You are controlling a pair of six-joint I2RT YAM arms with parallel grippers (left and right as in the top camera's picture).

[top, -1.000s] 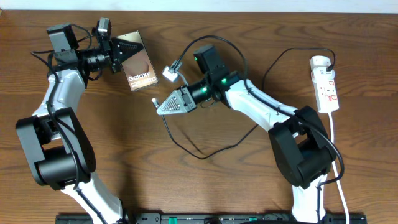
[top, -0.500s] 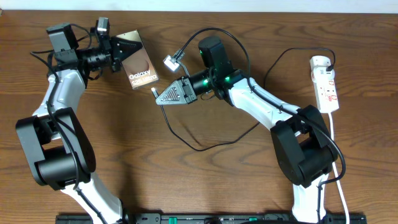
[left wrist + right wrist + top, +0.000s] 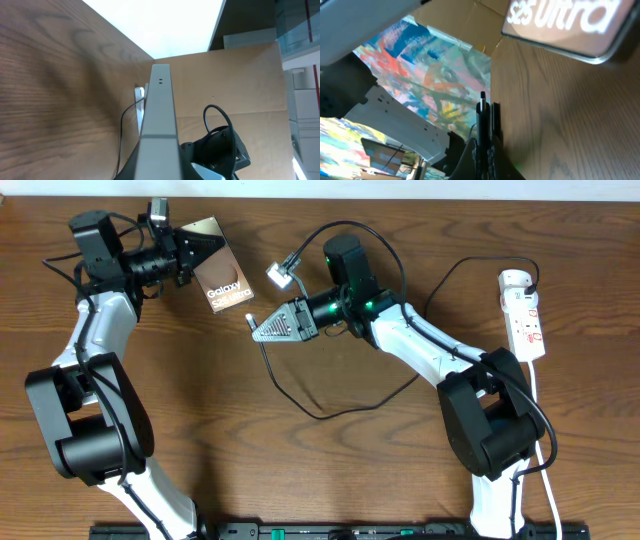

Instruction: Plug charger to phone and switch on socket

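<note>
The charger (image 3: 322, 417) tip sits clamped in your right gripper (image 3: 256, 326), just beside the phone (image 3: 222, 276), which your left gripper (image 3: 192, 256) grasps tilted over the tabletop (image 3: 200, 400). If the tip meets the phone edge off the port, it can bend, or push the phone out of the grip.

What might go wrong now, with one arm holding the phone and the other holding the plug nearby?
The thin plug sits near the tilted phone; a slight miss could scrape its edge. The left end effector pinches only one end, so a push might twist it. The looping cable could snag the right arm.
</note>
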